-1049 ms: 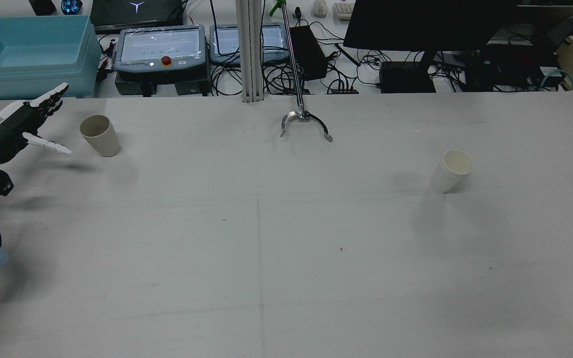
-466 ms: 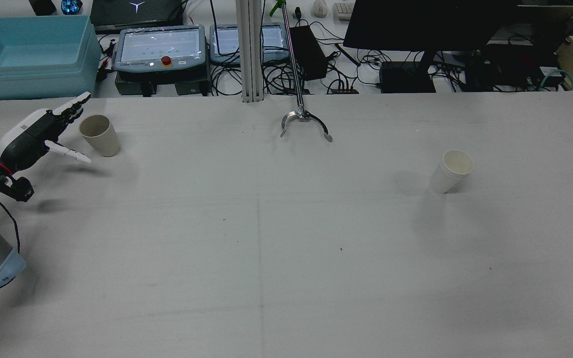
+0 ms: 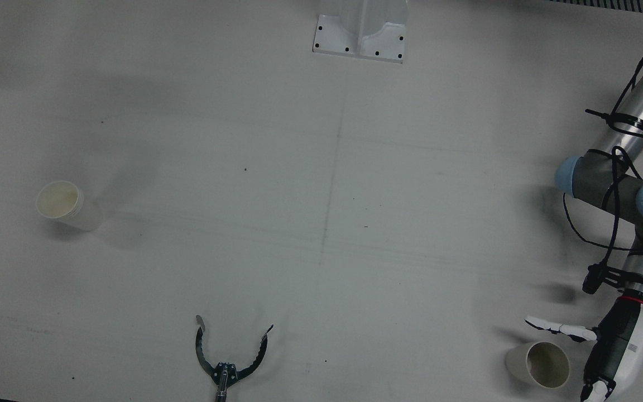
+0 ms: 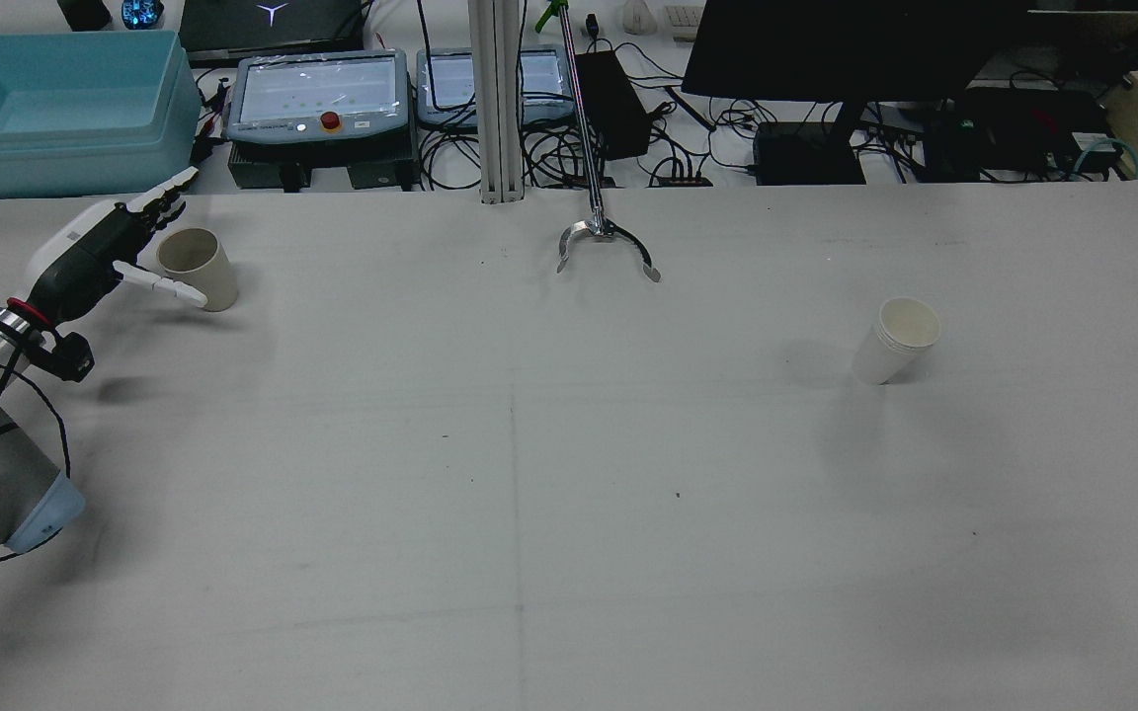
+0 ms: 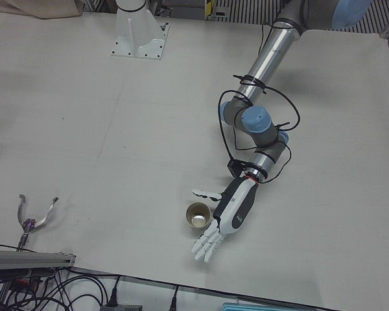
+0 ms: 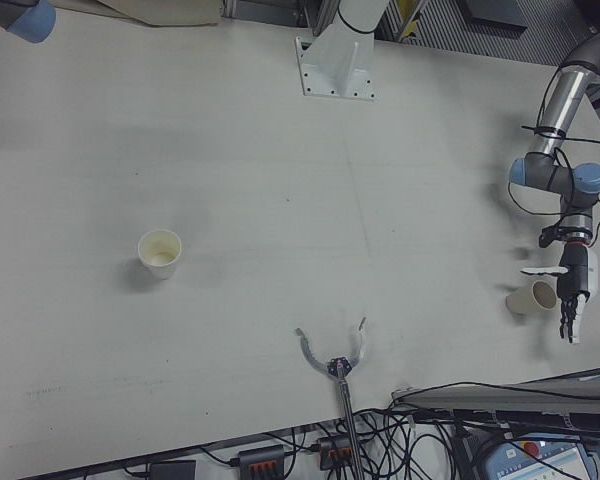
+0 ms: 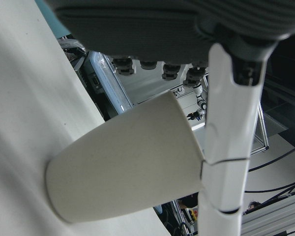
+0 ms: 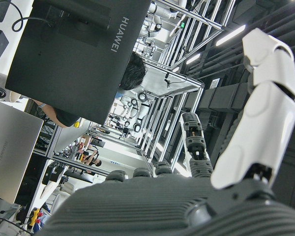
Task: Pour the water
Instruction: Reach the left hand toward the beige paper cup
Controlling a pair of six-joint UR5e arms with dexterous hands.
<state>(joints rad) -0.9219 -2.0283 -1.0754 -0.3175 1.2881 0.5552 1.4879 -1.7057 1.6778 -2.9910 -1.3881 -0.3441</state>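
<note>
Beige cup (image 4: 199,267): stands upright near the table's far-left corner in the rear view; contents not discernible.
Left hand (image 4: 100,247): fingers spread apart, holding nothing; the cup sits between the thumb (image 4: 164,286) on its near side and the other fingers (image 4: 166,194) on its far side. The left hand view shows the thumb lying along the cup wall, apparently at or near contact.
White cup (image 4: 897,339): upright, well apart on the right half of the table; presumably the receiver.
Right hand (image 8: 196,162): seen only in its own camera, raised off the table; fingers extended, nothing held.
Step in hand: pre-grasp, the open hand bracketing the beige cup.
Next move: judged to call for closing the fingers round the cup wall gently enough not to crush it, then lifting level and carrying toward the white cup.
Grabber tool (image 4: 609,242): lies idle at the table's far edge.
</note>
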